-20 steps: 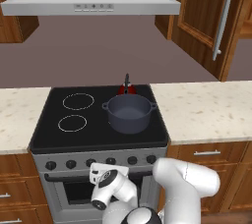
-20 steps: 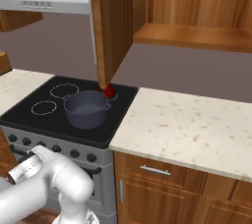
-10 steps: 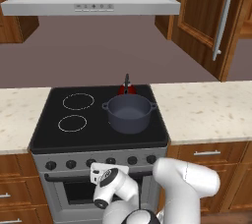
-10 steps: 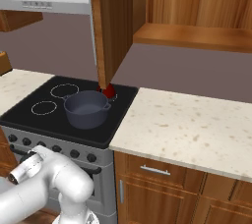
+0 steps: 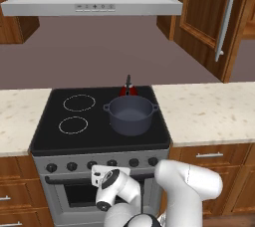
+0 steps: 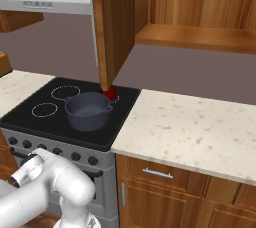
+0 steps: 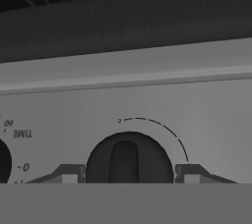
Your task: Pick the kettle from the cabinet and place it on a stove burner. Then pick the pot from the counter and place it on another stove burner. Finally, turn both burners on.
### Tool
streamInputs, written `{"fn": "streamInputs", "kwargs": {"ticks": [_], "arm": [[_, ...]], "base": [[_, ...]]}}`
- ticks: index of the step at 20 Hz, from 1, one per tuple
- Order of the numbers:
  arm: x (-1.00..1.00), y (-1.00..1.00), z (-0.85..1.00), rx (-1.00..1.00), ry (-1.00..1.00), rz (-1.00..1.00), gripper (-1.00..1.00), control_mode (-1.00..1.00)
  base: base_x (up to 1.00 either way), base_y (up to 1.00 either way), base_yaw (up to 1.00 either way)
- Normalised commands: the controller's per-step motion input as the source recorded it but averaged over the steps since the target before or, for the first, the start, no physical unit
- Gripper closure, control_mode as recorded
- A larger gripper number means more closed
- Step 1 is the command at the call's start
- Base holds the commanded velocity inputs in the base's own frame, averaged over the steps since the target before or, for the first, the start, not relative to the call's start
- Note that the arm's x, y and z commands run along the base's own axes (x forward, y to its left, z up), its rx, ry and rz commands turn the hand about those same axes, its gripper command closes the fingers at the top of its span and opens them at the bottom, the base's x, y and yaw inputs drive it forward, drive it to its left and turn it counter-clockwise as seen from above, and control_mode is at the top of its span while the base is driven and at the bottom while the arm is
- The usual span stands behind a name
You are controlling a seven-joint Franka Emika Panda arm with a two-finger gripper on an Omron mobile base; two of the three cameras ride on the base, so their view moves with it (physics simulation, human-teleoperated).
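Hand view showed the claw (image 7: 127, 176) spread, with its two dark fingertips (image 7: 69, 175) standing one on each side of a round black knob (image 7: 129, 161) on the stove's front panel (image 7: 147, 100). The tips were beside the knob, but I could not tell if they touched it. The knob's raised bar stood upright between them, under a dial arc marked with a small zero.

For the step in hand, turning a burner on, I judged that the claw should first go straight forward until the bar was well between the tips, then press together on it, and only then roll the wrist. A grip too near the knob's edge could slip off the smooth rim.

Just above the claw lay the black glass cooktop (image 5: 55, 139). On it, beyond the claw and a little to its right, the pot (image 5: 130, 115) sat over one burner, and the kettle (image 5: 128, 89) stood directly behind the pot, mostly hidden by it. Two white burner circles (image 5: 78, 103) to the claw's left were bare.

Room was narrow here: the arm was folded low against the oven front, with the cooktop's front edge overhanging the panel above the claw, and other knobs (image 5: 72, 167) close on both sides. The counter (image 6: 190, 132) and the cabinet door (image 5: 219, 22) were far to the right, well out of the way.
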Motion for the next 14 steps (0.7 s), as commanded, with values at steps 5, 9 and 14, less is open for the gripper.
{"fn": "streamInputs", "kwargs": {"ticks": [5,9,14], "arm": [[0.00,0.00,0.03,-0.10,0.00,0.00,1.00,-1.00],[0.00,0.00,0.00,-0.15,0.00,0.00,1.00,-1.00],[0.00,0.00,0.07,-0.17,0.03,0.00,1.00,-1.00]], "base": [[0.00,0.00,0.00],[0.00,0.00,0.00],[0.00,0.00,0.00]]}}
